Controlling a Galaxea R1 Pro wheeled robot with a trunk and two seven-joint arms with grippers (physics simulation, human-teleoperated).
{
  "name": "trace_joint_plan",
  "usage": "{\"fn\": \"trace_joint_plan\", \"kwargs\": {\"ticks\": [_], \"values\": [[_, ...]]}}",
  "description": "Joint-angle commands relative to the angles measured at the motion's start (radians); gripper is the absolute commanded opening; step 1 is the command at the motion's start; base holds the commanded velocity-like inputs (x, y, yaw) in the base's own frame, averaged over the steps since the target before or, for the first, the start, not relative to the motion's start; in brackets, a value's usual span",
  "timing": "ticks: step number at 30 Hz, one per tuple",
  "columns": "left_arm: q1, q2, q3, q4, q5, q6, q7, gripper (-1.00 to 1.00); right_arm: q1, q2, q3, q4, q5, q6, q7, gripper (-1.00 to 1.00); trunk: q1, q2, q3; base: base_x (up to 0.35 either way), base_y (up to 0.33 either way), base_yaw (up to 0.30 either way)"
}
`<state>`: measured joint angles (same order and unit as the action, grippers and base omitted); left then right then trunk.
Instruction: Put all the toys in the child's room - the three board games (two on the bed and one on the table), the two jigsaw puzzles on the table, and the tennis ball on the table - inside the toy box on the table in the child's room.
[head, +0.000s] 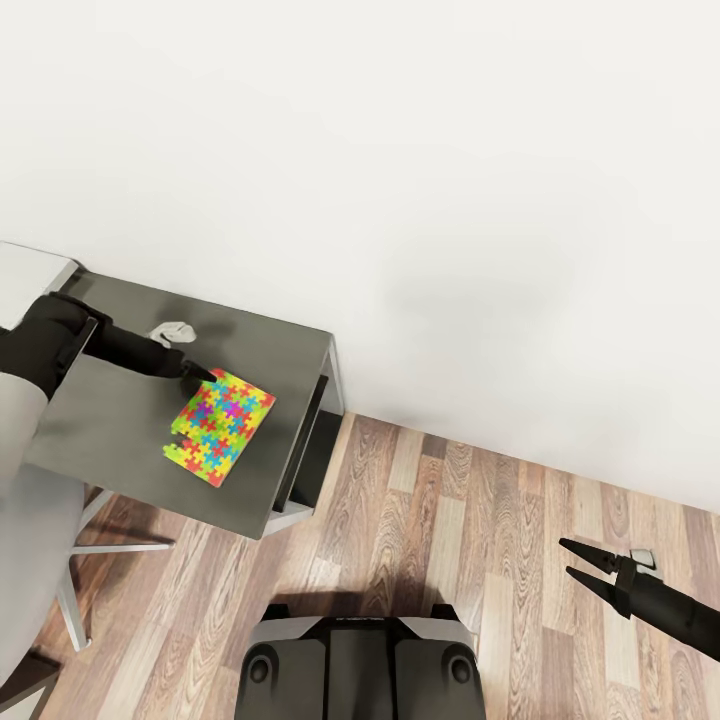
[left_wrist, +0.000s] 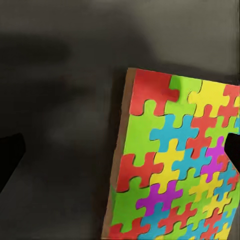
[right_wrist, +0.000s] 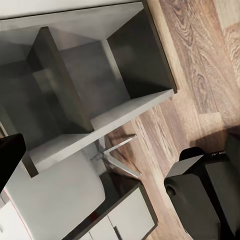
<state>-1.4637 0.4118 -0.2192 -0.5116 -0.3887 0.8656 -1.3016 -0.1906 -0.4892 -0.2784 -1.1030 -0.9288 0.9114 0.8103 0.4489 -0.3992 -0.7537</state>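
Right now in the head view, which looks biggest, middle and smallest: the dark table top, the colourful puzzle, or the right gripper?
1. Dark table top
2. Jigsaw puzzle
3. Right gripper

The gripper may be nearer the camera than the puzzle, so its true size is uncertain.

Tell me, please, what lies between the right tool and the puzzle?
In the head view, bare wooden floor and the dark table's edge separate the right tool from the puzzle.
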Motion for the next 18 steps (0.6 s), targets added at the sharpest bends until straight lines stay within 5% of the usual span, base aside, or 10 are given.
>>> {"fn": "trace_joint_plan", "kwargs": {"ticks": [1,18], "values": [[0.009,-0.008,0.0,0.001,0.001,0.012,-0.01,1.0,-0.001,0.0,-0.001,0.0,0.001,0.004,0.003,1.0,0.001,-0.001,-0.001,0.0,0.0,0.0],[0.015,-0.033,-0.001,0.001,-0.001,-0.005,-0.087,1.0,0.0,-0.003,-0.001,0.0,0.001,0.006,0.004,1.0,0.001,-0.001,-0.001,0.0,0.0,0.0]]}}
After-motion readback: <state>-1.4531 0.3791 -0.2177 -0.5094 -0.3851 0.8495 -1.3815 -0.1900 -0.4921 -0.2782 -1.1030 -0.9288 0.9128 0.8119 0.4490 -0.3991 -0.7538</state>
